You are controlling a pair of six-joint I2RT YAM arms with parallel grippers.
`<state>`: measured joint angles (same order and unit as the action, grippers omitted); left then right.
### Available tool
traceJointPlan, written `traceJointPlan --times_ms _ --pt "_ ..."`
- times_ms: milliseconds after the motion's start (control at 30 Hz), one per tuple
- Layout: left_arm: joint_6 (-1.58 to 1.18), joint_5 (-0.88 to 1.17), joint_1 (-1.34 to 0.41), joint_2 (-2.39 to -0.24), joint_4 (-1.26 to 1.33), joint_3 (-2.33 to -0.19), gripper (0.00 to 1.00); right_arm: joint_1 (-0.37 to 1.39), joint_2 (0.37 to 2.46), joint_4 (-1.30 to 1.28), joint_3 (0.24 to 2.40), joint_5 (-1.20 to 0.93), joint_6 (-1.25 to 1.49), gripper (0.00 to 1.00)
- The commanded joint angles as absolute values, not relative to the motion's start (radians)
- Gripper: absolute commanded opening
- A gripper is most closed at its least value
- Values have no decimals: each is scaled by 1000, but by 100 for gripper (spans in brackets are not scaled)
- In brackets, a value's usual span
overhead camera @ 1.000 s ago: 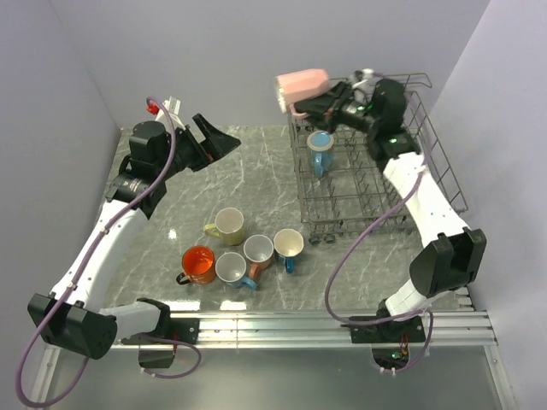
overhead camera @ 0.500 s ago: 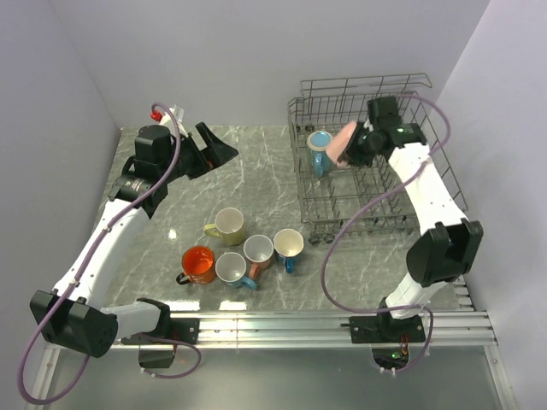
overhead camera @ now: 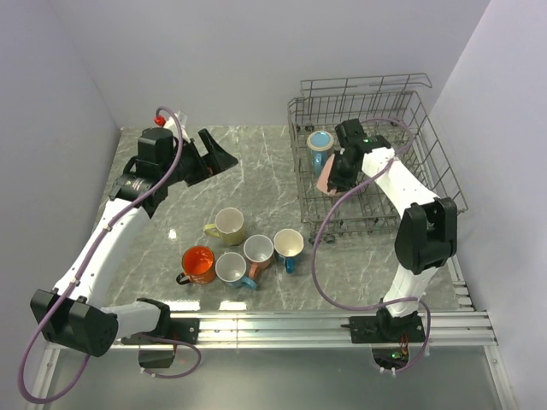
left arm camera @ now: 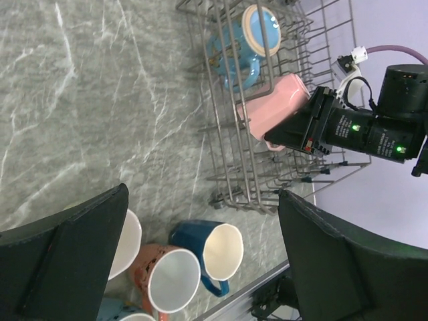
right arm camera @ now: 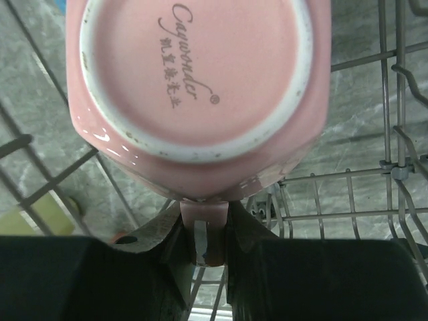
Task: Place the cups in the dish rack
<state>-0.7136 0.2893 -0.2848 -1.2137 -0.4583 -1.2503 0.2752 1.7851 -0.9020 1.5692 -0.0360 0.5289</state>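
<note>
**Worktop** point(overhead camera: 256, 171): grey marbled slab that carries everything listed.

**Dish rack** point(overhead camera: 438, 158): grey wire basket with upright tines and tall sides, at the far right of the worktop. It holds two mugs.

**Light blue mug** point(overhead camera: 320, 147): in the far left part of the dish rack, among the tines. Its base faces the overhead camera.

**Pink mug** point(right arm camera: 200, 87): inside the dish rack near its left wall, just on the near side of the light blue mug. It is tipped over, with its base turned to the right wrist camera and a printed maker's mark showing there. Whether it already rests on the wires cannot be told.

**Right tool** point(right arm camera: 204, 231): reaches down into the dish rack, fingers pressed onto the pink mug's handle and pinching it from both sides.

**Left tool** point(overhead camera: 220, 154): held above the far left of the worktop, well apart from every mug. Its fingers are spread wide with nothing between them.

**Loose mugs:** five in a cluster on the near middle of the worktop, outside the dish rack and to its left, mouths showing from above.
- **Yellow-green mug** point(overhead camera: 229, 225): farthest back in the cluster.
- **Orange mug** point(overhead camera: 198, 265): at the cluster's left end.
- **Second light blue mug** point(overhead camera: 231, 268): white inside, just right of the orange mug.
- **Salmon mug** point(overhead camera: 258, 251): between the second light blue mug and the dark blue mug.
- **Dark blue mug** point(overhead camera: 288, 244): nearest the dish rack.
</note>
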Motion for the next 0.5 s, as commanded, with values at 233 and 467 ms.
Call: traceJointPlan --times_ms 233,467 --pt "-675 256 -282 -1189 -494 -1275 99 367 1832 -698 1390 45 526 0" --pt "-650 218 -282 -1265 -546 -1305 98 365 1859 -698 1411 -29 483 3"
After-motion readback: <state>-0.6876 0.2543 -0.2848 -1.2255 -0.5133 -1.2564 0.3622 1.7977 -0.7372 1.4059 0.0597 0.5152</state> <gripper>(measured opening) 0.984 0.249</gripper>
